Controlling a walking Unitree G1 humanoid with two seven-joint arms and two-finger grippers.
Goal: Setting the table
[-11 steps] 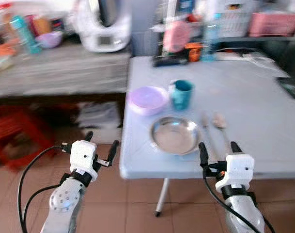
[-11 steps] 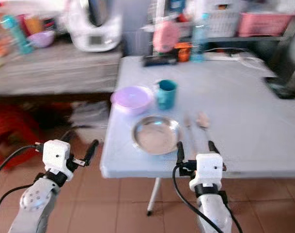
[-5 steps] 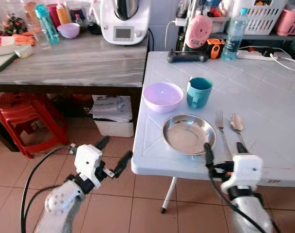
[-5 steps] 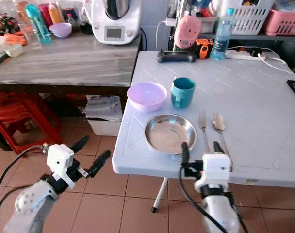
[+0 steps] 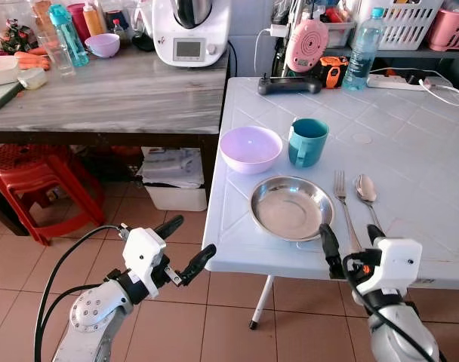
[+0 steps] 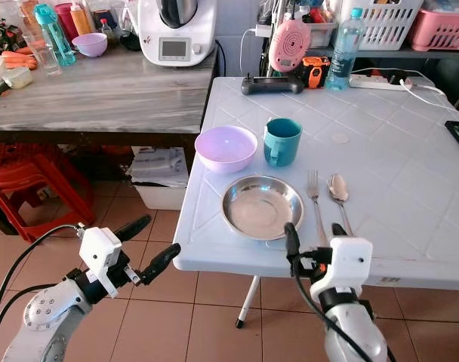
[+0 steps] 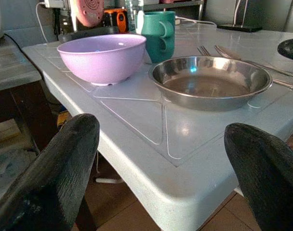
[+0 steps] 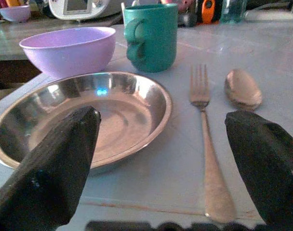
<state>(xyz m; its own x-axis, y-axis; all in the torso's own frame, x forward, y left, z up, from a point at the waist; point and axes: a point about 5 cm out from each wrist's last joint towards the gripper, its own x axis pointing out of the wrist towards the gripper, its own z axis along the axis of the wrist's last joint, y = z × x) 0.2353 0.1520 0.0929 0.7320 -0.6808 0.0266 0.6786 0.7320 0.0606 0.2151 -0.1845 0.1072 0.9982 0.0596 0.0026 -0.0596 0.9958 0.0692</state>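
Plate [image 5: 291, 207] just ahead of right hand [image 5: 353, 241]; fingers spread.

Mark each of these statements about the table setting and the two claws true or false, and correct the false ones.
1. The fork lies between the steel plate and the spoon. True.
2. The teal mug stands inside the purple bowl. False: it stands beside the bowl, on the table.
3. The right claw is open and holds nothing. True.
4. The left claw grips the plate. False: it hangs open off the table's corner, over the floor.
5. Food fills the plate. False: it is empty.
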